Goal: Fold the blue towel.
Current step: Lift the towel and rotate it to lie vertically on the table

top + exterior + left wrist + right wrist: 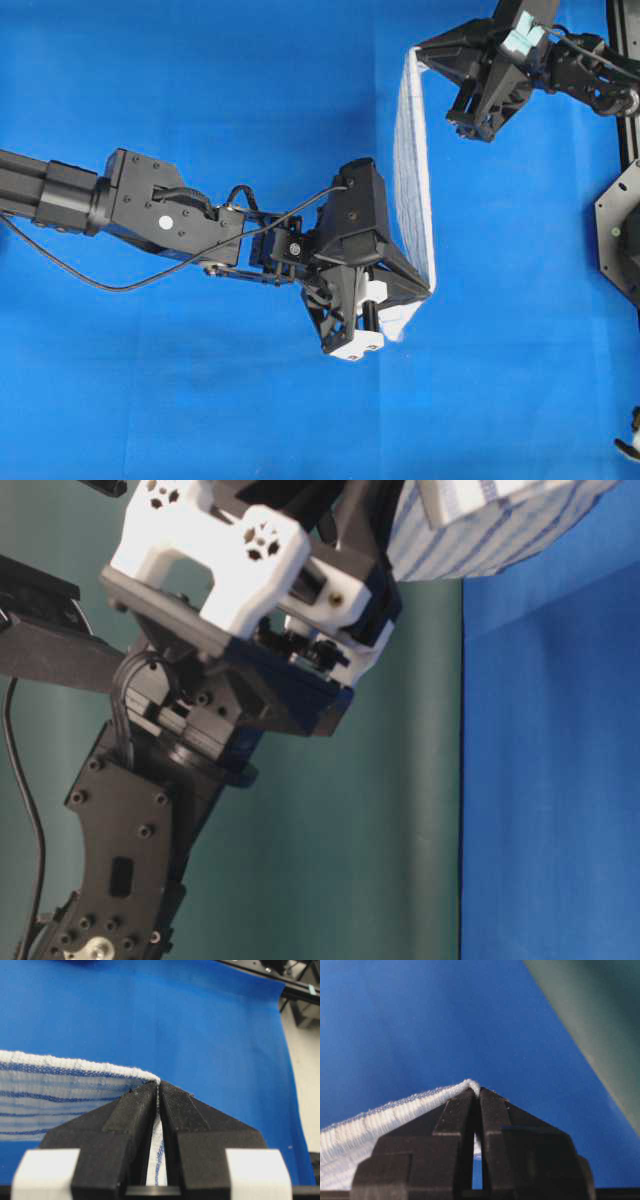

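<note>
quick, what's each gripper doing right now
left gripper: closed on a corner of the white woven towel with blue stripes
right gripper: closed on its other corner

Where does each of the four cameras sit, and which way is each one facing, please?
Overhead: above, facing down; both arms, the left gripper and right gripper holding the blue-striped white towel between them.
Table-level: low, sideways; an arm close up, towel above.
Left wrist: along shut fingers pinching the towel's corner.
Right wrist: same, fingers on towel.
Shared: all show the towel.
</note>
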### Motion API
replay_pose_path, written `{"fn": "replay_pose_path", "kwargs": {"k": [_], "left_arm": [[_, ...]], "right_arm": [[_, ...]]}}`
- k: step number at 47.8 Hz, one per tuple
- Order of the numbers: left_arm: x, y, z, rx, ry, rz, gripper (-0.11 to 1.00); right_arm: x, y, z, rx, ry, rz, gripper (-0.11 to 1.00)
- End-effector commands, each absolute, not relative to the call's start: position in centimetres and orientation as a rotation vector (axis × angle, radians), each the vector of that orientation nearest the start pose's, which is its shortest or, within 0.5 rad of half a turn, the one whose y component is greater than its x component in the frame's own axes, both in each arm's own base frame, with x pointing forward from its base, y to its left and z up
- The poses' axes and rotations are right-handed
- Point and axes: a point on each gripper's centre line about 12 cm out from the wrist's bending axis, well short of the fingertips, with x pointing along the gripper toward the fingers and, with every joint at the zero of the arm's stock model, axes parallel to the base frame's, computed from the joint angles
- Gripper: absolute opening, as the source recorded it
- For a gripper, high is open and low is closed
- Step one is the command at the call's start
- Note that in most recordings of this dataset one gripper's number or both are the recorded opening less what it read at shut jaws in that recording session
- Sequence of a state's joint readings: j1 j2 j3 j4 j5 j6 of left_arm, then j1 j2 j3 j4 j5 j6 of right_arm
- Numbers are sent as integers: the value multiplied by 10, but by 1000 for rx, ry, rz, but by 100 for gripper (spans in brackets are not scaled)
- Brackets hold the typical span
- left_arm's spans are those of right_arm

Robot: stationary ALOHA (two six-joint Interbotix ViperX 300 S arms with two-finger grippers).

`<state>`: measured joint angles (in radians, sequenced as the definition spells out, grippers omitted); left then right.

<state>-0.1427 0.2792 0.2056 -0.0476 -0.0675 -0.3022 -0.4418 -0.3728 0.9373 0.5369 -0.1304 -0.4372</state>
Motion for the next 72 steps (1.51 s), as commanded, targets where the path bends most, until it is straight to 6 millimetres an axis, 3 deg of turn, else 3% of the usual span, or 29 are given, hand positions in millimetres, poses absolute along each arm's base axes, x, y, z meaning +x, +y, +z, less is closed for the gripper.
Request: {"fn": "replay_pose_path", "kwargs": {"k": [1, 18, 40, 57, 61, 72], "left_arm": [[510, -80, 227, -317, 385, -85, 2], [505, -85, 220, -334, 368, -93, 2], [446, -89, 190, -491, 376, -85, 2], [425, -89, 174, -584, 430, -54, 3], [424, -89, 172, -594, 435, -50, 12], [422, -93, 169, -592, 448, -55, 59]], "right_arm": [[277, -143, 228, 167, 388, -532, 3], [293, -150, 223, 167, 422, -524, 3], [355, -175, 191, 193, 554, -482, 3], [374, -182, 180, 185, 585, -464, 3], [378, -181, 179, 181, 586, -456, 3], [391, -178, 172, 186, 618, -424, 4]]}}
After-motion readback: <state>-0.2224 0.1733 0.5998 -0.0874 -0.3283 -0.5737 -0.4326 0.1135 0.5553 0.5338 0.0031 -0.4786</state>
